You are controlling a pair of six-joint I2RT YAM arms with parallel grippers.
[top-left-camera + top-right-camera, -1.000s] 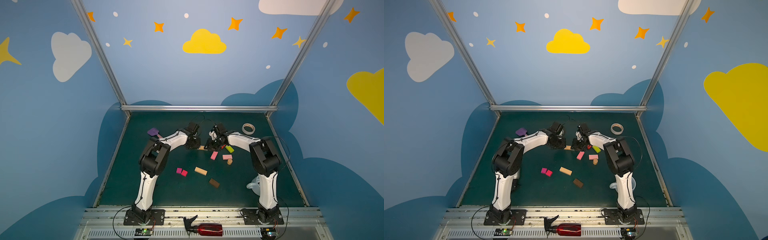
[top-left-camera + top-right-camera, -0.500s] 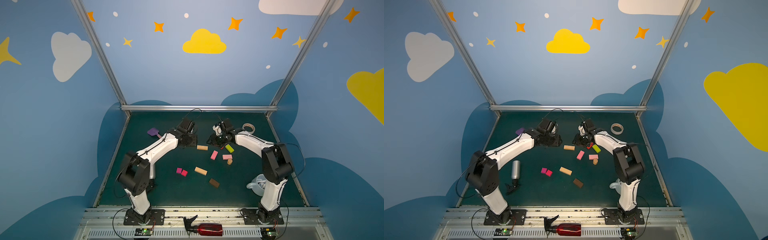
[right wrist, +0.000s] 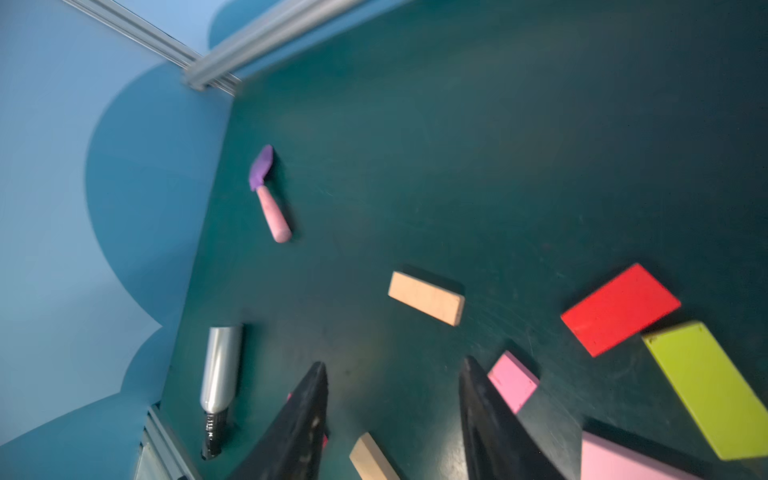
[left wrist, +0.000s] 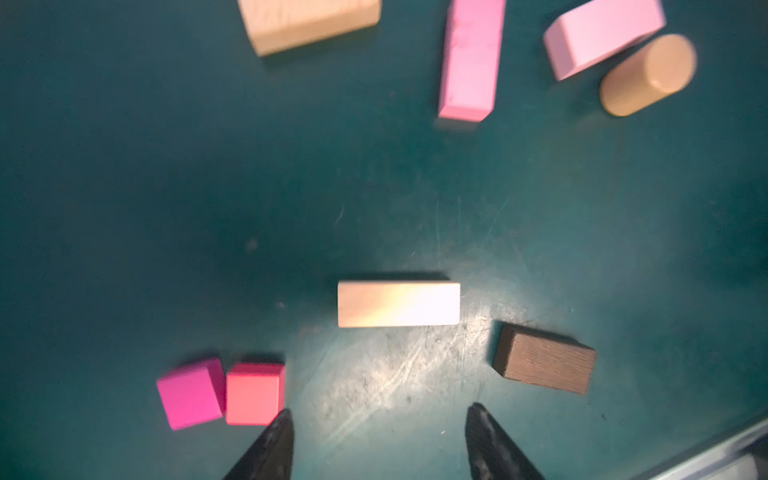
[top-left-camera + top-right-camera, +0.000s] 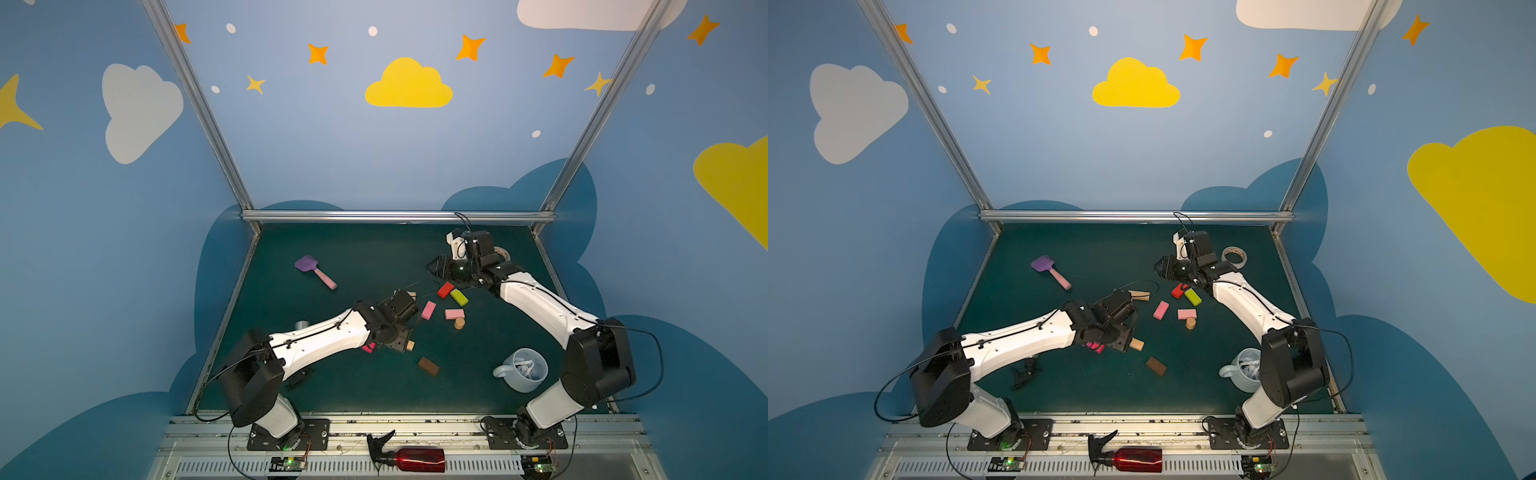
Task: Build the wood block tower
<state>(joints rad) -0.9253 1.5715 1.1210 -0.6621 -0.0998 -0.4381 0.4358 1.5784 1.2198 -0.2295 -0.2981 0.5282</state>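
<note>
Green worktop (image 5: 353,249) carried ten loose, unstacked wood blocks (image 5: 428,310): two tan, two pink, two squares (image 4: 191,392), single red, lime, brown, cylinder (image 4: 648,75). Left gripper (image 4: 379,409) and right gripper (image 3: 393,363) gaped empty; left arm (image 5: 324,340) half-hid squares in both top views.

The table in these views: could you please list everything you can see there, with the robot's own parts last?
tan bars: 2, tan, one nearer the front, one mid-table
pink bars: 2, light pink, right of centre
green bar: 1, lime, right of centre
red bar: 1, red, beside the green bar
cylinder: 1, tan, beside a pink bar
brown bar: 1, dark brown, front centre
cubes: 2, magenta and coral, side by side
spatula: 1, purple, pink handle, back left
tape roll: 1, whitish, back right
mug: 1, pale blue, front right
silver bottle: 1, silver, left edge
spray bottle: 1, red, front rail
left gripper: 1, black fingers apart, empty
right gripper: 1, black fingers apart, empty
</note>
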